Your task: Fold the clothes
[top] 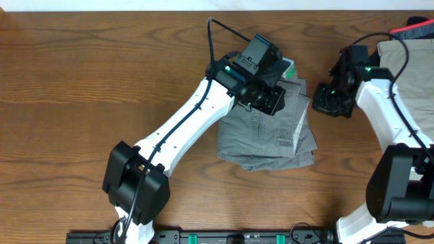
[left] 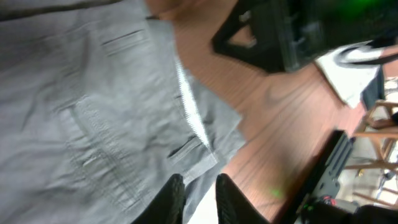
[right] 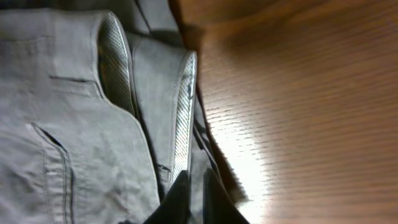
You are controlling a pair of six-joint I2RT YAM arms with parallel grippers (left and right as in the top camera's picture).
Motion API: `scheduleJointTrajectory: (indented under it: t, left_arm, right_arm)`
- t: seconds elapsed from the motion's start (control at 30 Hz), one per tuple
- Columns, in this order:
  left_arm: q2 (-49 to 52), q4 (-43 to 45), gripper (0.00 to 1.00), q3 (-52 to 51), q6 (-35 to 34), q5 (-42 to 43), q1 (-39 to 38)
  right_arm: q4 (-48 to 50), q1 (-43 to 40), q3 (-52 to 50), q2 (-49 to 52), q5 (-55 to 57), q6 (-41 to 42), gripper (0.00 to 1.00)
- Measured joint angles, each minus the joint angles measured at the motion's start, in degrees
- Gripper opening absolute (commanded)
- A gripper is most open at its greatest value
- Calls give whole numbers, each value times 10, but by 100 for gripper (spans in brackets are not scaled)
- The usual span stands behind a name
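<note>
**Grey shorts lie folded mid-table, both claws at their edges**

The grey shorts point(top: 268, 135) lie on the wooden table point(top: 81, 81) as a rough, rumpled rectangle, with layers stacked unevenly at the lower right corner. The cloth is a matte woven cotton, softly creased. A pale strip of mesh-like lining point(top: 296, 125) runs down the right side where the waistband turns outward. In the right wrist view that lining point(right: 115, 62) shows a fine dotted weave, curving over two stacked waistband folds. Beside them are a stitched pocket seam point(right: 50, 143) and a short flat welt point(right: 71, 79).

The left claw point(left: 198, 200) hovers over the shorts' upper edge. Its dark, rounded fingers stand narrowly apart, with grey cloth visible below the gap.

The right claw point(right: 194, 200) sits at the shorts' right edge. Only a thin slit shows between its fingers, and I cannot tell whether cloth lies in it.

A tan garment point(top: 410, 57) lies flat at the table's far right corner. The table's wood grain is glossy and streaked.
</note>
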Motion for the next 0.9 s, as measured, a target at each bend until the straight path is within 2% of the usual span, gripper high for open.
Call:
scheduleJointTrajectory:
  t: [0.03,0.1,0.3,0.47,0.77,0.9]
  left_arm:
    - [0,-9,40,0,1,-4,5]
    - [0,-29,56,0,-1,-10,21]
    - [0,-86,68,0,0,-21,98]
    - [0,-106,72,0,-1,-23,148]
    - [0,-116,73,0,-1,-23,167]
    - [0,-116,73,0,-1,-23,167]
  right_arm:
    - [-9,-1,5,0,-2,-3,38]
    - [-32,0,7,0,-5,-14,40]
    - [-47,3,-8,0,-29,-20,40]
    - [15,3,-49,0,-80,-23,44]
    - [84,16,-86,0,-115,-24,34]
    - [109,19,-94,1,-114,-22,34]
